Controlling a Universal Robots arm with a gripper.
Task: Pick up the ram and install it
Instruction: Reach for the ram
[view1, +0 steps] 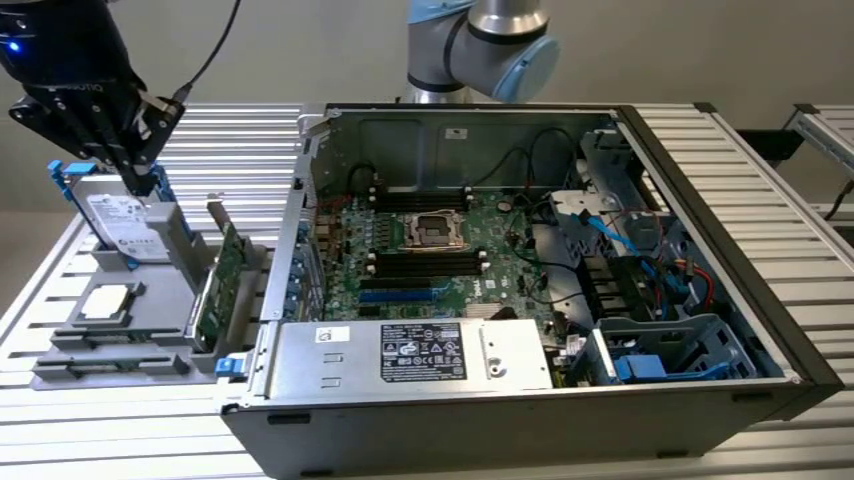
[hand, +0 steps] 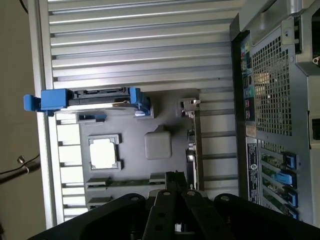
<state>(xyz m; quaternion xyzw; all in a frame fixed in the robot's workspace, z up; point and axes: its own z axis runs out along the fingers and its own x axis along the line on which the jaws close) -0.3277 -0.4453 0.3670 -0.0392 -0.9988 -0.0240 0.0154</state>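
- Over the grey tray (view1: 160, 310) at the exterior view's left, the jaws are hanging closed, tips pressed together and gripping nothing.
- The ram (hand: 125, 183) seems to be sitting on edge in a narrow tray slot, on the far side of the silver processor (hand: 104, 152) from the blue-framed hard drive (hand: 90, 99). It is showing as a thin dark-green strip, so I am judging this rather than seeing it plainly.
- The step in hand is looking like the approach for the pick. Closed tips would be striking the stick's top edge, so doing it well is meaning parted jaws before any descent.
- Setting the jaws across the stick's two flat faces, near its middle, is likely giving the steadiest hold and guarding against tilt.
- The upright expansion card (view1: 220, 285) is standing near that slot, so a straight vertical line is keeping the safest clearance.
- The black motherboard slots (view1: 424, 265) are lying inside the open case (view1: 721, 200), well apart from the tray on the ribbed surface (view1: 240, 150).
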